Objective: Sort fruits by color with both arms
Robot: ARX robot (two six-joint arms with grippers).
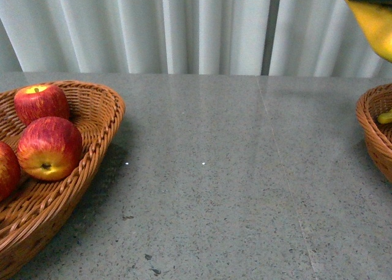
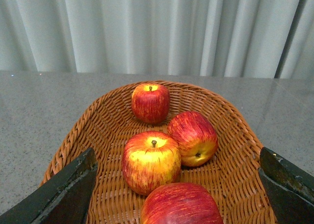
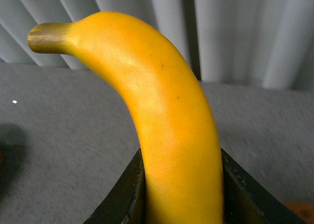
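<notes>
Several red apples streaked yellow lie in a woven brown basket, seen in the left wrist view. My left gripper hovers over them, open, its black fingers spread wide to either side and touching nothing. The front view shows the same basket at the left with three apples. My right gripper is shut on a yellow banana, whose brown tip points away. That held banana hangs at the front view's top right, above a second basket.
A bit of another yellow banana shows inside the right basket. Grey speckled tabletop stretches between the two baskets. Pale pleated curtains close off the back.
</notes>
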